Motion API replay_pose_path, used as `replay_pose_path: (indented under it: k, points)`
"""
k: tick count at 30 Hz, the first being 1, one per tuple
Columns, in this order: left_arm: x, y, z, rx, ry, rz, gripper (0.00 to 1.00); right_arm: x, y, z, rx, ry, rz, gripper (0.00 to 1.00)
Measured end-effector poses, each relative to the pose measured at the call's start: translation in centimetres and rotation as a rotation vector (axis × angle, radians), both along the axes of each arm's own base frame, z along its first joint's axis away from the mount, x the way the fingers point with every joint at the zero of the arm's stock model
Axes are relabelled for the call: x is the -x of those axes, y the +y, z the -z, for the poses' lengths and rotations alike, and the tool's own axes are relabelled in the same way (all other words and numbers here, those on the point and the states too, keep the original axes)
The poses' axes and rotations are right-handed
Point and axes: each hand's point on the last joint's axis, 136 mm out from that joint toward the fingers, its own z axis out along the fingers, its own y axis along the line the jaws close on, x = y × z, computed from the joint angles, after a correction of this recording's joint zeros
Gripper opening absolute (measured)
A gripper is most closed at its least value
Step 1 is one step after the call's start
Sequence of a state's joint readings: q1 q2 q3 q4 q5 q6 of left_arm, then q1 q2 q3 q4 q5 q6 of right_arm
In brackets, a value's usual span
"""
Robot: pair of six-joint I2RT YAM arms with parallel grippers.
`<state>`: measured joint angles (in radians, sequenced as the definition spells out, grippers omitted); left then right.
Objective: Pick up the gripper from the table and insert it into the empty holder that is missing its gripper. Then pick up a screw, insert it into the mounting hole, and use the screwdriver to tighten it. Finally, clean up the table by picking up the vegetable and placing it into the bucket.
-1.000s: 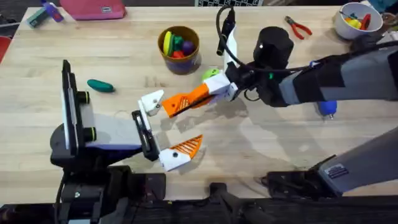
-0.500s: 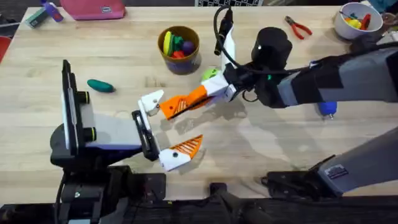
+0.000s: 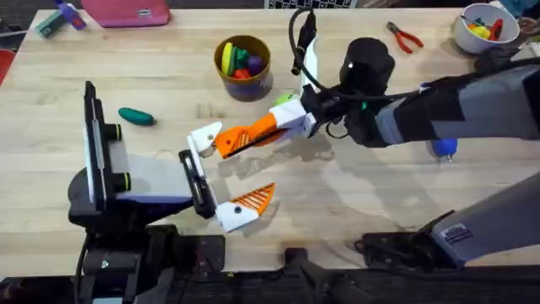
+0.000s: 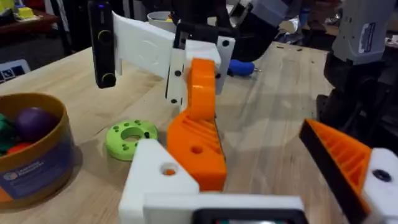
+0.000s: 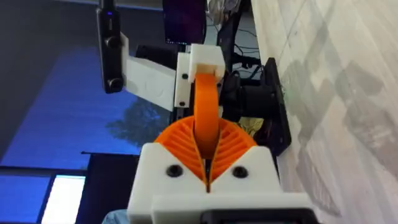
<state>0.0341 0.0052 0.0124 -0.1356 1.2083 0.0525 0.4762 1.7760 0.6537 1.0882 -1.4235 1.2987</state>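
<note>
Right gripper (image 3: pixel 287 121) is reaching across the middle of the table, clenched on the loose orange finger (image 3: pixel 246 137); in my right wrist view the ribbed pads (image 5: pixel 178 144) are pressing on both flat sides of it

The loose orange finger is lying tilted above the table, its far end touching the empty white holder (image 3: pixel 205 137) on my left gripper (image 3: pixel 223 169); in the left wrist view it (image 4: pixel 196 134) is sitting just beside the holder block (image 4: pixel 155 177), against it. I cannot tell if it is seated

Left gripper is standing released, jaws wide apart: the bare holder on one side, the fitted orange finger (image 3: pixel 252 201) on the other, nothing between them

Mounting hole (image 4: pixel 168 170) is showing on the holder's face, no screw in it

Screwdriver (image 3: pixel 444 149) is lying on the table partly under my right arm, well apart from the holder; it is also showing behind the gripper in the left wrist view (image 4: pixel 241 66)

Vegetable (image 3: pixel 136 116) is lying on the table on the left, near my left arm's wrist camera, well apart from the bucket (image 3: pixel 244 67). Bucket is standing upright at the back centre, holding coloured toys

Green disc (image 3: pixel 287 100) is lying between the bucket and my right gripper. Red-handled pliers (image 3: pixel 405 36) and white bowl (image 3: pixel 479 32) are sitting at the back right
</note>
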Motion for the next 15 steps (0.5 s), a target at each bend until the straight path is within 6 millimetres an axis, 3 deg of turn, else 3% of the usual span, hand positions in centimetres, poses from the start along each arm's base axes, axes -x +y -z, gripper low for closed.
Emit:
replay_pose_path:
  k: [15]
  points:
    - [0.00,0.00,0.00,0.000,0.000,0.000,0.987,-0.67,0.60,-0.02,0.014,0.023,0.047,0.009]
